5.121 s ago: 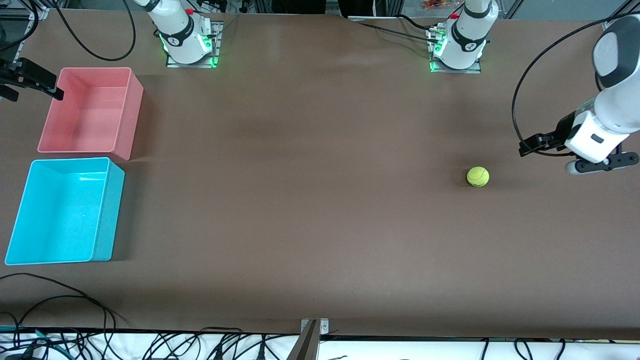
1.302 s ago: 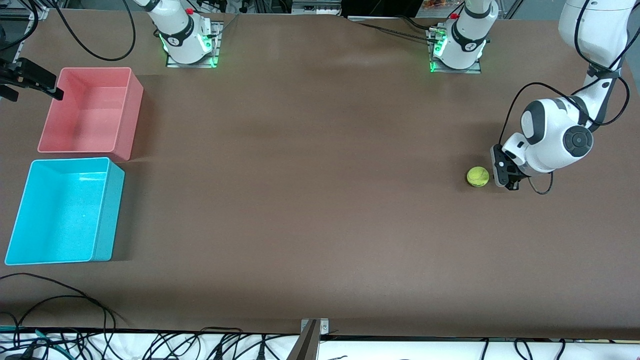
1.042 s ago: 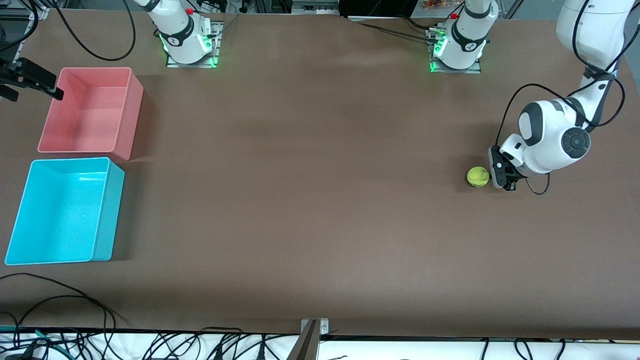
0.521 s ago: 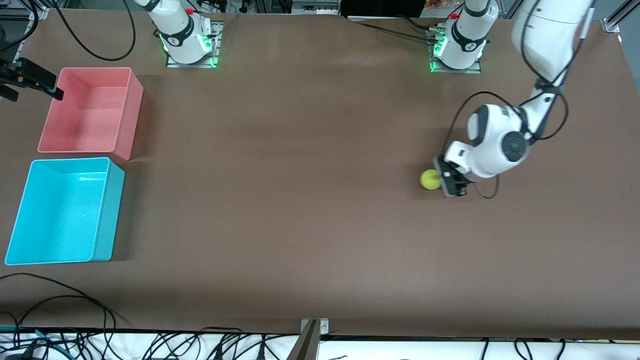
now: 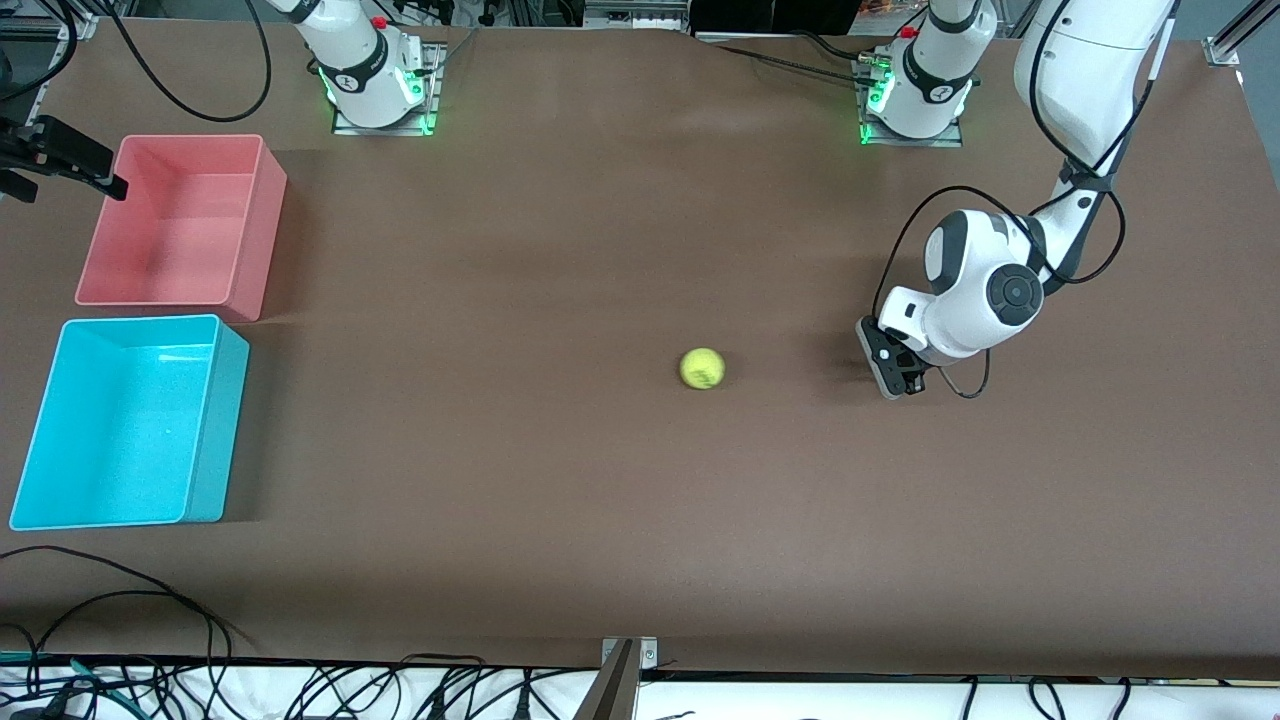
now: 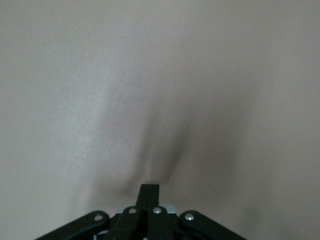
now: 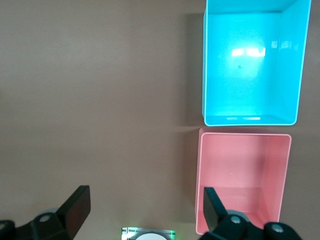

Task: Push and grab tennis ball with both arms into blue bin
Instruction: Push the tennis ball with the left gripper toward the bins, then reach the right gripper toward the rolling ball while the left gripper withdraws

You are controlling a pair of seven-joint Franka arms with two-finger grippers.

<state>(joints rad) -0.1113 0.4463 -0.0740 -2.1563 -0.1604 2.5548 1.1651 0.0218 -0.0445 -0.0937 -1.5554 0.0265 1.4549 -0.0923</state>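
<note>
The tennis ball [image 5: 702, 368] lies alone on the brown table near the middle, well apart from both grippers. My left gripper [image 5: 890, 362] is shut and empty, low over the table toward the left arm's end from the ball; the left wrist view shows its closed fingertips [image 6: 149, 188] over bare table and no ball. The blue bin [image 5: 218, 430] stands empty at the right arm's end and also shows in the right wrist view [image 7: 250, 120]. My right gripper [image 5: 65, 185] hangs open and empty high up beside the bins [image 7: 145, 207].
A pink bin [image 5: 258, 240] stands empty next to the blue bin, farther from the front camera; it also shows in the right wrist view [image 7: 200, 180]. Cables lie along the table's front edge [image 5: 150, 600]. The arm bases [image 5: 375, 85] stand at the back.
My left gripper came down beside the ball and swept it toward the right arm's end. The ball has rolled away from it to the table's middle. The right arm has not moved.
</note>
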